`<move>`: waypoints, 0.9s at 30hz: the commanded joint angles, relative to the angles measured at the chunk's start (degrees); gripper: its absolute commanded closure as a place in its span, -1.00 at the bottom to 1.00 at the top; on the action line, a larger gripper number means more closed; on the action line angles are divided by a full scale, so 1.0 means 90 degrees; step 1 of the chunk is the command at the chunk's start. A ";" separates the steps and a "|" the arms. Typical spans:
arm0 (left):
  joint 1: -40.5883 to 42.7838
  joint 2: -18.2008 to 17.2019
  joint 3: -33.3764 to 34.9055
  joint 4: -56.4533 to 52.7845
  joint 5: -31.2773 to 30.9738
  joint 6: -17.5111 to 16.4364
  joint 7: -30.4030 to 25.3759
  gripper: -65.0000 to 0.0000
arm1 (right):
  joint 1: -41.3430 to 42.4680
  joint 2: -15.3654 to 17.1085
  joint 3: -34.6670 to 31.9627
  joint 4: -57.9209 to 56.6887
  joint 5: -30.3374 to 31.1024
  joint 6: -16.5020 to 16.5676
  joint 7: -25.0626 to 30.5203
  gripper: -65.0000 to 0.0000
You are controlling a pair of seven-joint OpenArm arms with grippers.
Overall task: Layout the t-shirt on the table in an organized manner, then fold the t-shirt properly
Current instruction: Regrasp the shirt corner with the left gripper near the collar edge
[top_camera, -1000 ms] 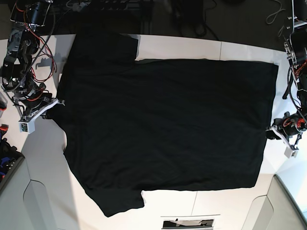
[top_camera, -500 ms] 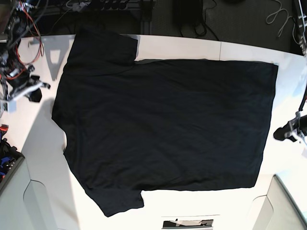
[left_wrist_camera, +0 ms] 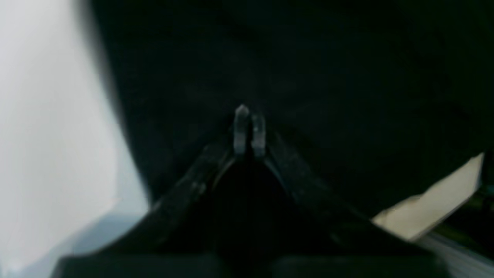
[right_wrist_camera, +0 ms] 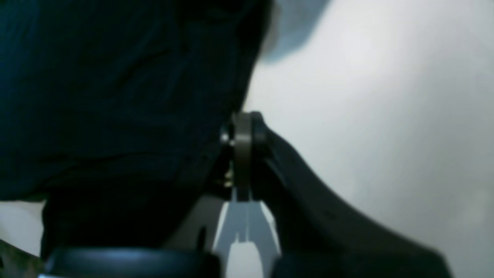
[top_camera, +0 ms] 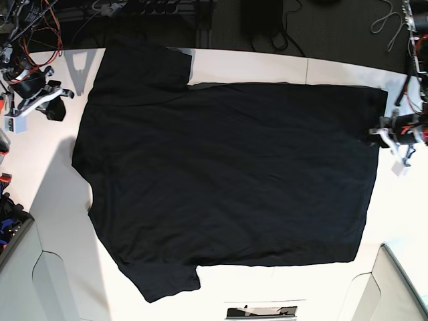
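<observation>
Two wrist views giving close detail, base view alone giving the whole layout. Lying spread flat on the table (top_camera: 254, 67), black and print-side hidden, the shirt (top_camera: 227, 174), with one sleeve toward the far edge and one toward the near edge. Sitting at the shirt's hem edge, the left pincer (top_camera: 378, 136), its arm reaching in low from the table's side, wrist pointing steeply down. Hovering off the cloth beyond the collar end, well apart from it, the right pincer (top_camera: 57, 110), its arm drawn back toward the far corner, red wiring trailing behind.

Showing only in the left wrist view: left pincer (left_wrist_camera: 249, 129) clenched, fingertips pressed together, dark shirt (left_wrist_camera: 308, 69) filling everything ahead and to one side, white table (left_wrist_camera: 50, 116) to the other side. Not possible to tell whether cloth is caught between the tips.

Showing only in the right wrist view: right pincer (right_wrist_camera: 243, 135) clenched on nothing, shirt (right_wrist_camera: 115, 96) edge lying just to one side of the tips, bare table (right_wrist_camera: 366, 116) to the other. Both wrist views blurring heavily.
</observation>
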 commanded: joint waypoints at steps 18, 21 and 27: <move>-0.0129 -0.0226 -0.0044 0.0070 0.1783 -0.0055 -0.1044 1.00 | 0.0049 0.0124 0.0041 0.0097 0.0100 0.0051 0.0097 1.00; -0.0126 -0.0313 -0.0044 0.0070 0.1625 -0.0055 -0.0993 1.00 | 0.0046 0.0121 0.0041 0.0097 0.0102 0.0051 0.0097 1.00; -0.0126 -0.0469 -0.0100 0.0160 -0.0024 -0.0055 -0.0051 1.00 | 0.0044 0.0121 0.0066 0.0109 0.0345 0.0100 -0.0102 1.00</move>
